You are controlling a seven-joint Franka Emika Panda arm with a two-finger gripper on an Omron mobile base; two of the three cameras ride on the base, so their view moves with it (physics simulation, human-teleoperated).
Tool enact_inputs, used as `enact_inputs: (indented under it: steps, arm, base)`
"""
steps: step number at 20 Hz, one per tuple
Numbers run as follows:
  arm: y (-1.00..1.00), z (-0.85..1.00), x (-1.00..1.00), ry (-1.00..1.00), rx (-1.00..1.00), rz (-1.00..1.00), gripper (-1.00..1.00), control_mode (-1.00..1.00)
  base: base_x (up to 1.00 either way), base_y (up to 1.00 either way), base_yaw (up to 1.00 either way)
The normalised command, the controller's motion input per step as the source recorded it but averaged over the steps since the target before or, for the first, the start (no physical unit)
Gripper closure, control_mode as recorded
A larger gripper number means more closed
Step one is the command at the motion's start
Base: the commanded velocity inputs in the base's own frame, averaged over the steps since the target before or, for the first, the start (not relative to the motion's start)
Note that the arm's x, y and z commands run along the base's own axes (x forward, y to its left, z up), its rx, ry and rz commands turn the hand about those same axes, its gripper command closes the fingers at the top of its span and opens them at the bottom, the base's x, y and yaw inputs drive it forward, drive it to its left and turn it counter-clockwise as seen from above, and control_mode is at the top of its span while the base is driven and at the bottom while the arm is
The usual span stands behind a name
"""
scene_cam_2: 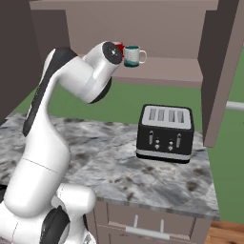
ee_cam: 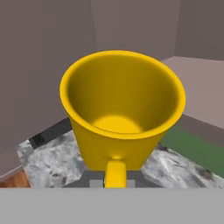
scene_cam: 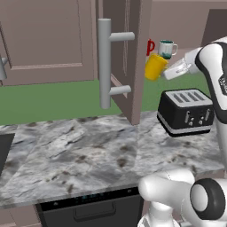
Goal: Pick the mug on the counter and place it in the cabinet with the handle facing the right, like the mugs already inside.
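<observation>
The yellow mug (scene_cam: 155,66) hangs in the air in front of the open cabinet (scene_cam: 133,57), level with its shelf and tilted with its mouth toward the hand. My gripper (scene_cam: 167,71) is shut on it from the right. In the hand view I look straight into the mug (ee_cam: 122,105); its loop handle (ee_cam: 115,173) points down toward my gripper (ee_cam: 115,180), which closes around it. In the right base view my arm hides the mug. The marbled counter (scene_cam: 88,146) lies far below.
A red mug (scene_cam: 150,46) and a white-and-teal mug (scene_cam: 167,48) stand on the cabinet shelf (scene_cam_2: 162,71). The open door's grey bar handle (scene_cam: 105,62) juts out left of the mug. A black toaster (scene_cam: 186,111) sits on the counter below.
</observation>
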Motion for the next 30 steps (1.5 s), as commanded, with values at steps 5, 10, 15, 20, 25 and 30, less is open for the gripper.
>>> enact_inputs:
  steps: [5, 10, 15, 20, 25, 30]
  arm:
    - [-0.05, 0.04, 0.34, 0.0, 0.05, 0.01, 1.0, -1.0]
    - [-0.06, 0.01, 0.36, 0.0, 0.05, 0.01, 1.0, -1.0]
    - [-0.07, 0.01, 0.41, 0.0, 0.04, 0.01, 1.0, -1.0]
    - [-0.04, 0.08, 0.33, 0.0, 0.02, 0.0, 1.0, -1.0]
    - [-0.02, 0.12, 0.26, 0.0, 0.0, 0.0, 1.0, -1.0]
    - [-0.02, 0.06, 0.21, 0.0, 0.0, 0.01, 1.0, -1.0]
  base:
    - [0.0, 0.0, 0.0]
    - [0.0, 0.0, 0.0]
    - [0.0, 0.0, 0.0]
    - [0.0, 0.0, 0.0]
    - [0.0, 0.0, 0.0]
    - [0.0, 0.0, 0.0]
